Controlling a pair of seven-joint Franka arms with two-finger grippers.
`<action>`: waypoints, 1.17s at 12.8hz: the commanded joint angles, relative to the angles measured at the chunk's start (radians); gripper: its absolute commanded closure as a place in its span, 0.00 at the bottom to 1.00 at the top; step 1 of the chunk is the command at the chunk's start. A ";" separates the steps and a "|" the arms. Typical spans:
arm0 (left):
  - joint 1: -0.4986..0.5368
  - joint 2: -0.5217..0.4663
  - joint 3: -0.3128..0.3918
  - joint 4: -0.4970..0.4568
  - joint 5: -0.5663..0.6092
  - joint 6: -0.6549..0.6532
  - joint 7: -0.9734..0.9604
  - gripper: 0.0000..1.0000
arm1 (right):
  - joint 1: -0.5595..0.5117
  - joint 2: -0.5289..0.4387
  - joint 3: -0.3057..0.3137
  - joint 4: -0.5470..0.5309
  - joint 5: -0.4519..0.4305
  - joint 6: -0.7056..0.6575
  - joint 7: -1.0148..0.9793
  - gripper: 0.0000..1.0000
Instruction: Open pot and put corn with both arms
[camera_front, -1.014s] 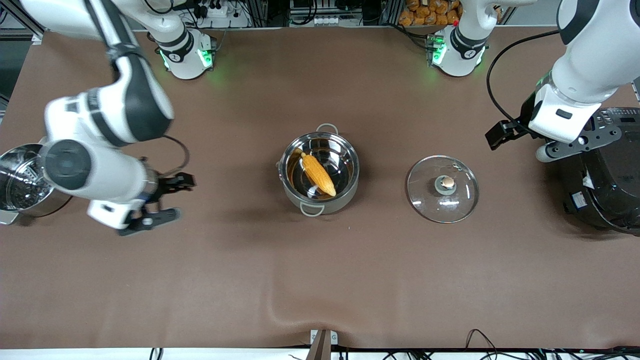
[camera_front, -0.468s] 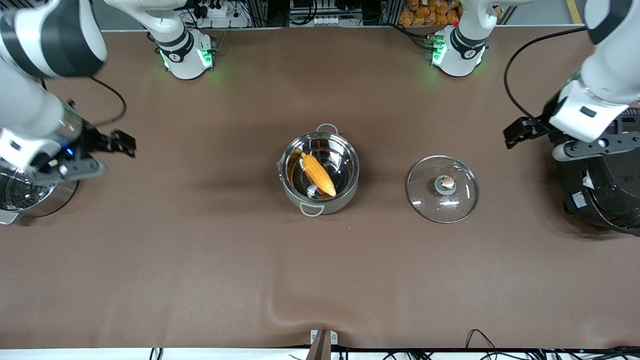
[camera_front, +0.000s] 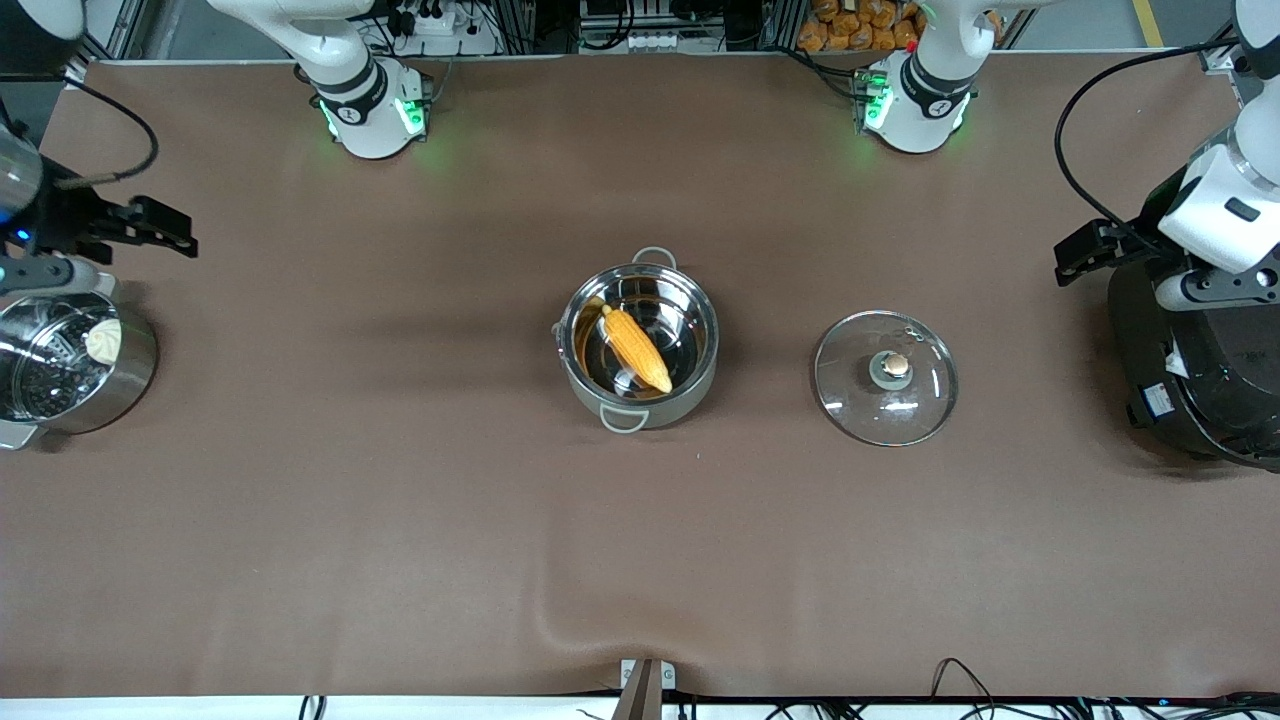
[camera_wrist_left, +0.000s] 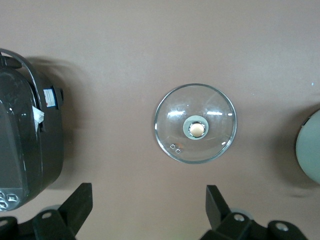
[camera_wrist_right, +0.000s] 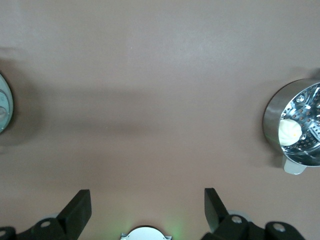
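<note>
Now corn (camera_front: 636, 349) in pot (camera_front: 690, 395), both grippers well apart, open

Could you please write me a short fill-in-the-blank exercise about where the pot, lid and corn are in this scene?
1. The yellow-orange corn cob lies inside the round stainless-steel ____.
2. The clear glass lid with its copper-coloured knob rests flat on the brown ____.
3. The perforated steel steamer pan holds one pale ____.
4. Both grippers' fingers are ____.

Answers: pot; table; bun; open
</note>
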 joint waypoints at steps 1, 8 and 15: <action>0.022 -0.029 -0.021 -0.002 -0.023 -0.035 0.008 0.00 | -0.009 -0.004 -0.002 0.031 0.025 -0.009 -0.017 0.00; 0.041 -0.057 0.022 0.002 -0.077 -0.036 0.126 0.00 | -0.025 -0.036 -0.024 0.046 0.070 0.040 -0.016 0.00; 0.038 -0.049 0.020 0.007 -0.069 -0.032 0.129 0.00 | -0.045 -0.042 -0.022 0.045 0.070 0.043 -0.010 0.00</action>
